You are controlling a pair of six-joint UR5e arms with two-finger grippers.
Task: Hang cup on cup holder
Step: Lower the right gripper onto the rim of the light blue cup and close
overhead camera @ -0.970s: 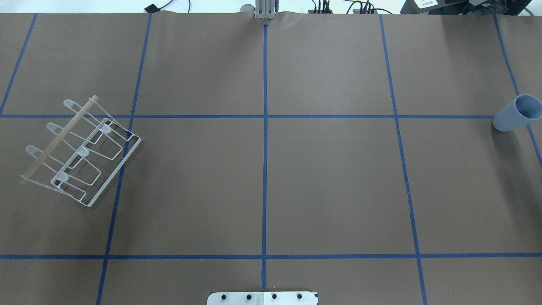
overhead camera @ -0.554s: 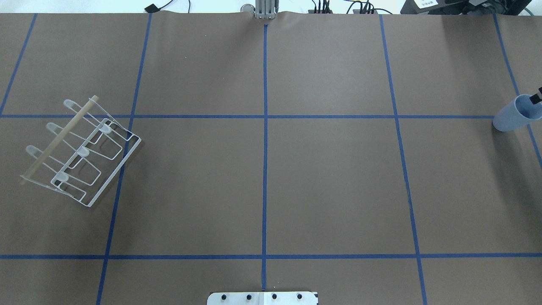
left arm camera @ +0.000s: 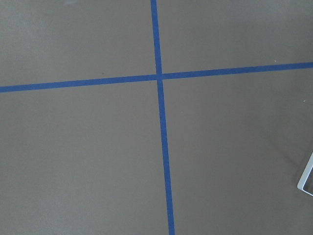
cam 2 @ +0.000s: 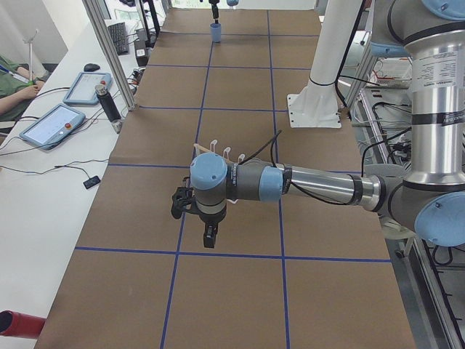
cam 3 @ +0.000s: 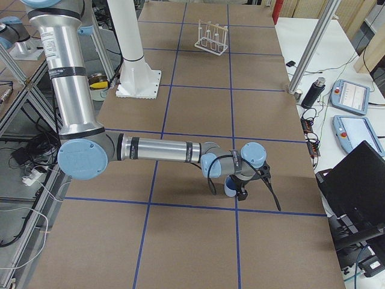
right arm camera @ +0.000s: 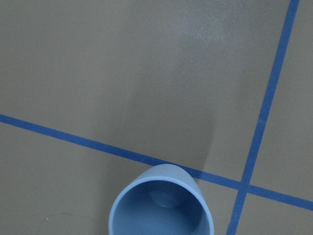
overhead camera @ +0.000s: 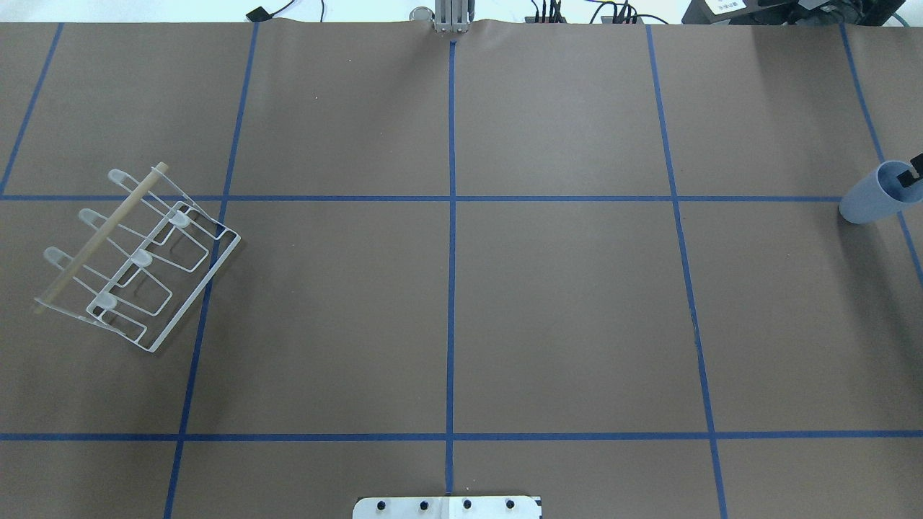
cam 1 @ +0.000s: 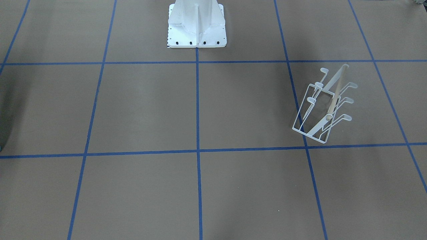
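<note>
The pale blue cup [overhead camera: 876,194] stands upright with its mouth up at the table's far right edge. It also shows in the right wrist view [right arm camera: 161,208] and the exterior right view [cam 3: 230,186]. A black fingertip [overhead camera: 916,164] of my right gripper [cam 3: 242,194] shows over the cup's mouth; I cannot tell if it is open or shut. The white wire cup holder [overhead camera: 137,259] stands empty at the left, also in the front view [cam 1: 323,106]. My left gripper [cam 2: 209,238] hangs above the table near the holder; I cannot tell its state.
The white robot pedestal [cam 1: 196,25] stands at the table's near middle edge. Blue tape lines [overhead camera: 451,216] divide the brown table. A corner of the holder's base [left arm camera: 307,181] shows in the left wrist view. Tablets [cam 2: 58,123] and a laptop [cam 3: 355,186] lie beside the table.
A black fingertip of my right gripper has come in from the right edge over the cup's mouth. The cup and the holder have not moved.
</note>
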